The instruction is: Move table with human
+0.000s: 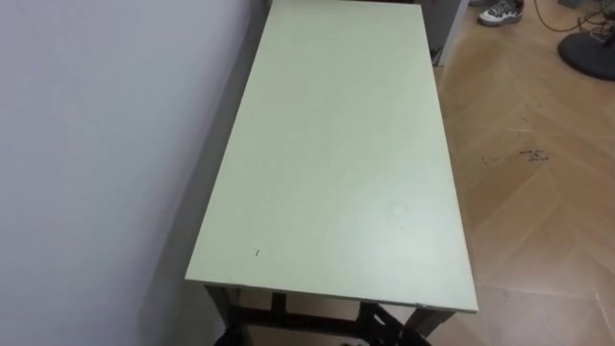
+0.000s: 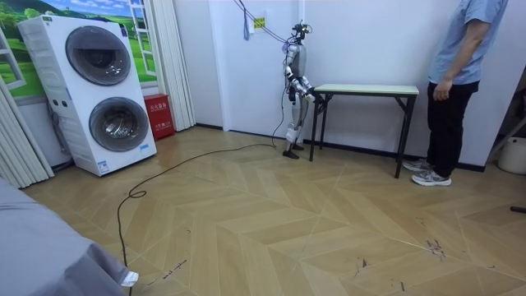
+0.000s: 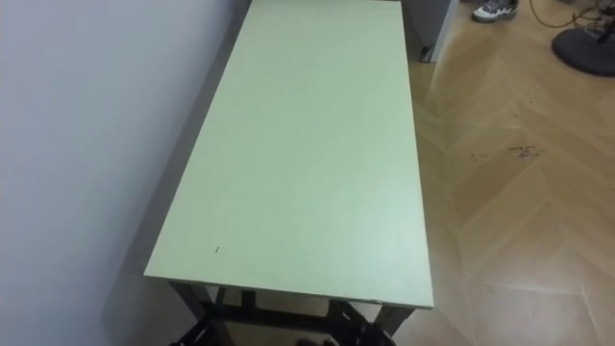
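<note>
Robot at one short end of a pale green table, a person at the other.
In the room view the right hand (image 2: 305, 88) is held out at the near short edge of the table (image 1: 336, 154); I cannot tell whether its fingers are apart or curled. The table stands lengthwise against a smooth white wall (image 1: 86, 144), with a flat, matt, rectangular top on thin black legs (image 2: 402, 140). At its far end a person (image 2: 457, 74) stands on the herringbone wood floor (image 1: 538, 202), one arm hanging.

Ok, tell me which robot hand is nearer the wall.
Left. The left hand sits under the table's near end beside the wall; the right hand is under its other corner, toward the open floor.
</note>
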